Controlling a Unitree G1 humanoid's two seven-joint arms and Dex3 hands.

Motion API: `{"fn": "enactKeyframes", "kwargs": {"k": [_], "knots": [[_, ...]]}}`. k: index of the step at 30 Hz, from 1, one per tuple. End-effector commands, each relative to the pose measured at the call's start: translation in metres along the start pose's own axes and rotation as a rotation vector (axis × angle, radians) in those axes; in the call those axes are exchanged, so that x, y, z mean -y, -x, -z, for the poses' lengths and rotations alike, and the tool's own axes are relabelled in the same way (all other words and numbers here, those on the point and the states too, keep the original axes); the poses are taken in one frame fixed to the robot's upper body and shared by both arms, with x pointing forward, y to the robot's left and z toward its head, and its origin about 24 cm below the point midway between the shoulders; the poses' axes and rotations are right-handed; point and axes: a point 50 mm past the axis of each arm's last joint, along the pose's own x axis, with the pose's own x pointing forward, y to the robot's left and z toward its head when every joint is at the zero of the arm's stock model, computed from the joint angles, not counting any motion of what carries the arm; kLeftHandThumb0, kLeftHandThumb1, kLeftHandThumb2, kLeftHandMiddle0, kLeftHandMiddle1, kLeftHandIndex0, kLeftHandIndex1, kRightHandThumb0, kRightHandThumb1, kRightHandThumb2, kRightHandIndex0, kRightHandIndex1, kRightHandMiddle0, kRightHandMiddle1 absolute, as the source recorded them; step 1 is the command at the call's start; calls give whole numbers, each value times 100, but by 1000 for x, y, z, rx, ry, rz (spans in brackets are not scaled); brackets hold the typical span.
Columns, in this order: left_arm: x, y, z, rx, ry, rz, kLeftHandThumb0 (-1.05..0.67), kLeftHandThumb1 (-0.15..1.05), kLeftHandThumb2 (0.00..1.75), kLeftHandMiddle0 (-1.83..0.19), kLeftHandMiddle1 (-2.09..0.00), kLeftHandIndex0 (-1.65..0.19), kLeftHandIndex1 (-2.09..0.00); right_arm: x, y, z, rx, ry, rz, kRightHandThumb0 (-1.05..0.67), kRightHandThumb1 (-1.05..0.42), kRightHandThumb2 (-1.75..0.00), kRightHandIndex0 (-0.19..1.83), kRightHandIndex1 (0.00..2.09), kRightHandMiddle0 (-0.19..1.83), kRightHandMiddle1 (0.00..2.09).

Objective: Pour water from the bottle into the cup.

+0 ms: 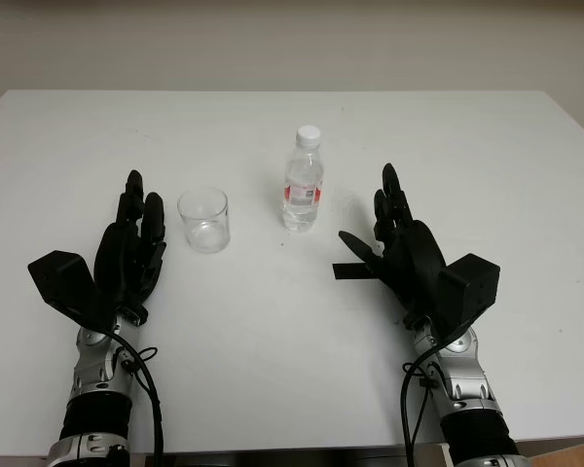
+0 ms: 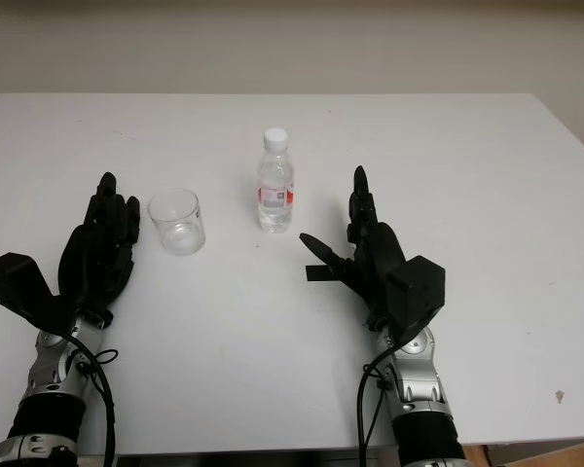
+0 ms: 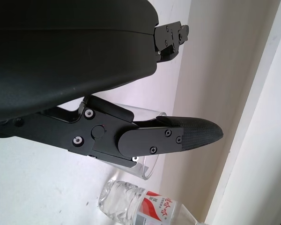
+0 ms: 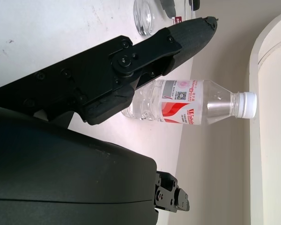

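With both robot hands open and nothing yet grasped, the capped bottle (image 1: 303,180) — upright on the bench (image 1: 292,370) ahead and inward of the right robot hand (image 1: 394,233) — is best gripped mid-body, while the cup (image 1: 203,220), just beside the left robot hand (image 1: 131,243), is steadied.

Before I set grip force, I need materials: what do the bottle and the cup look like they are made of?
Bottle: likely thin clear plastic, glossy, with a ribbed body, a white screw cap and a red-and-white printed label. Cup: clear and smooth with a thick base; glass or hard plastic, cannot tell which.
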Motion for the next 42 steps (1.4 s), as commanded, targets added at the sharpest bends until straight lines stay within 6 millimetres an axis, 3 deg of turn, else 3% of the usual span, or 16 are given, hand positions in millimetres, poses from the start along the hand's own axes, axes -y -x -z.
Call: {"fn": "enactKeyframes", "kwargs": {"k": [1, 13, 28, 34, 42], "knots": [[-1, 4, 6, -19, 2, -5, -71, 105, 45, 12, -5, 16, -6, 0, -3, -7, 27, 0, 0, -94, -92, -5, -19, 0, -19, 0], [0, 0, 6, -28, 9, -4, -73, 105, 41, 12, -5, 16, -6, -1, -11, -6, 19, 12, -9, -92, -92, -5, -19, 0, -19, 0], [2, 1, 7, -17, 26, -3, -73, 105, 42, 13, -6, 17, -5, -17, -90, -61, 107, 183, -15, -102, -90, -5, -19, 0, -19, 0], [1, 3, 8, -20, 21, -7, -72, 105, 44, 14, -5, 18, -5, -23, -106, -60, 47, 222, -27, -99, -88, -4, -19, 0, -19, 0], [0, 4, 8, -20, 25, -11, -72, 105, 42, 14, -5, 17, -5, -32, -112, -48, -72, 266, -59, -98, -88, -5, -19, 0, -19, 0]]}}
